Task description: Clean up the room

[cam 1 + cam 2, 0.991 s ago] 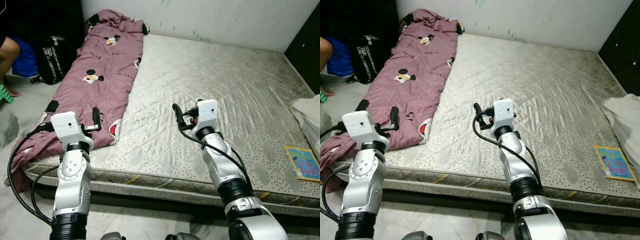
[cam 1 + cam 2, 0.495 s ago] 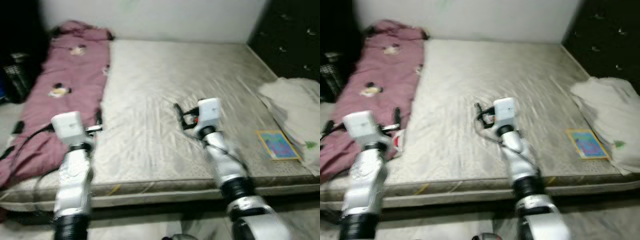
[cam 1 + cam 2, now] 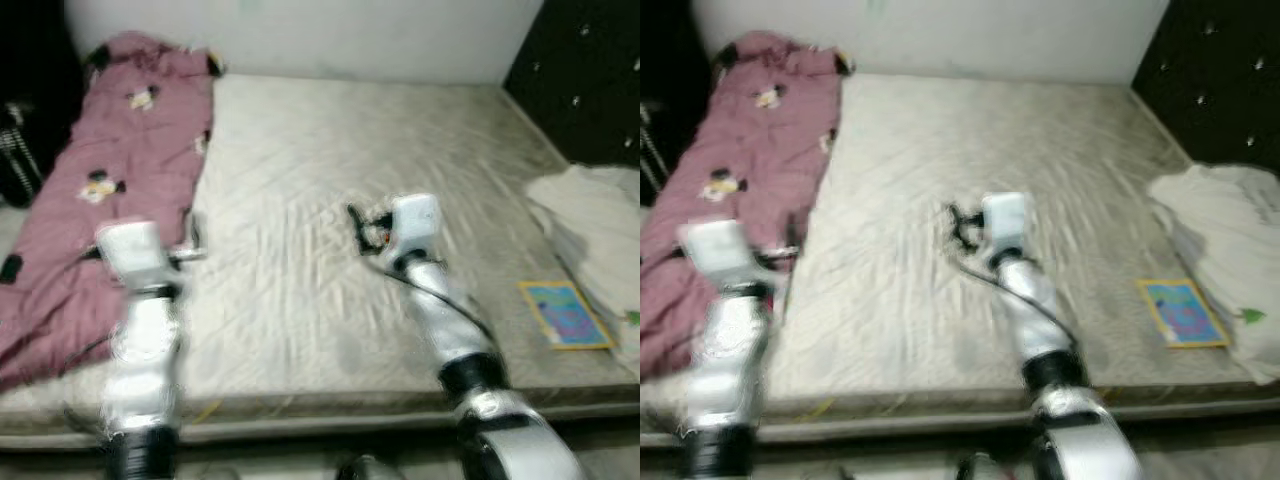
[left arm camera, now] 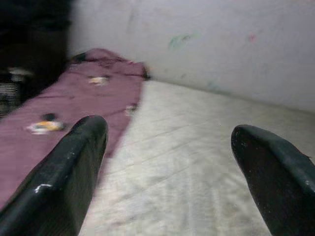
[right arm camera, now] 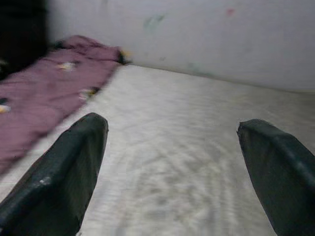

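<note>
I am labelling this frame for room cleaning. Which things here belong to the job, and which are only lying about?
Belong to the job:
pink blanket
white cloth pile
colourful book
left tool, open
right tool, open

Only lying about:
bare mattress
dark bag

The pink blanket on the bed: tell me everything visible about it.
The pink blanket is soft, mauve fabric printed with black-and-white cartoon mouse figures. It lies rumpled in a long strip along the robot's left side of the bare mattress, from the wall end toward the near edge, where it spills over the side. Nothing grips it; the left pincer is open above the mattress.
</note>
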`<state>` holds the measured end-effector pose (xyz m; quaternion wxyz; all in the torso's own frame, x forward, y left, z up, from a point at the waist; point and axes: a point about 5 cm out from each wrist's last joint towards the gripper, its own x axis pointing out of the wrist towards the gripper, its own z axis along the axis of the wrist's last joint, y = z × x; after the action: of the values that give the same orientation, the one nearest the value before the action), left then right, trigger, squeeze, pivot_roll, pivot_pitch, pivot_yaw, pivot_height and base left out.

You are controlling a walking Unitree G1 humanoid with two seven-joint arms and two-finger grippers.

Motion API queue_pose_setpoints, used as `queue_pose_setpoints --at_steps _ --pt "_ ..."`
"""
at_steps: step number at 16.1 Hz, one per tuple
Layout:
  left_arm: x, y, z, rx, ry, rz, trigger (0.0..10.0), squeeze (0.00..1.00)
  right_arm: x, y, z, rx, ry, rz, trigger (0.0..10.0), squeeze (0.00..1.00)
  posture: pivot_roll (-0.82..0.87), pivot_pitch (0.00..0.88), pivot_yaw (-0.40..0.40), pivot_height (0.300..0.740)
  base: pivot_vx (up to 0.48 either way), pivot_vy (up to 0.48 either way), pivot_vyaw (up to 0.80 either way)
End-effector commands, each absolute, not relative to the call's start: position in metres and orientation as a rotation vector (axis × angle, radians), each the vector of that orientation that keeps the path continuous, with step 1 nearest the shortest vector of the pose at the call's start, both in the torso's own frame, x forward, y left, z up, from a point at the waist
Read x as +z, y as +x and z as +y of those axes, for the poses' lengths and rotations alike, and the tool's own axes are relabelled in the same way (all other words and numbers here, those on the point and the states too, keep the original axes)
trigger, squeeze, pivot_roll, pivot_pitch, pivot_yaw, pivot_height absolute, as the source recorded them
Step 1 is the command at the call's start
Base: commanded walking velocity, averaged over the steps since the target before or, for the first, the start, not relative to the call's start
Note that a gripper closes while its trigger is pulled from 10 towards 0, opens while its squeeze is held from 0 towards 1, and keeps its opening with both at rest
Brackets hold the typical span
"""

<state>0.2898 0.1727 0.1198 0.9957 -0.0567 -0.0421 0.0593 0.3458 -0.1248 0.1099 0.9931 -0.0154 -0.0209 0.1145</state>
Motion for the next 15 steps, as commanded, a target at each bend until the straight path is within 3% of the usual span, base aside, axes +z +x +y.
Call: queue_pose_setpoints --at_steps 1,3,7,15 --pt "0.1216 0.2899 0.1835 0.151 -0.091 -0.083 10.0 0.0 0.1149 0.3482 -0.1163 0.245 -0.015 -0.053 10.0 0.0 0.05 0.0 -0.059 0.74 0.0 0.0 0.0" --pt "0.1213 0.2896 0.1839 0.148 -0.099 -0.081 10.0 0.0 0.1148 0.3481 -0.1157 0.244 -0.015 -0.052 10.0 0.0 0.05 0.0 -0.059 0.74 0.0 0.182 0.0" --pt "0.1201 0.2901 0.1829 0.149 -0.108 -0.076 10.0 0.0 0.1145 0.3484 -0.1167 0.246 -0.02 -0.051 10.0 0.0 0.05 0.0 -0.062 0.74 0.0 0.48 -0.58" --pt "0.1192 0.2892 0.1828 0.153 -0.12 -0.073 10.0 0.0 0.1138 0.3481 -0.117 0.254 -0.028 -0.048 10.0 0.0 0.05 0.0 -0.065 0.74 0.0 0.48 0.0"
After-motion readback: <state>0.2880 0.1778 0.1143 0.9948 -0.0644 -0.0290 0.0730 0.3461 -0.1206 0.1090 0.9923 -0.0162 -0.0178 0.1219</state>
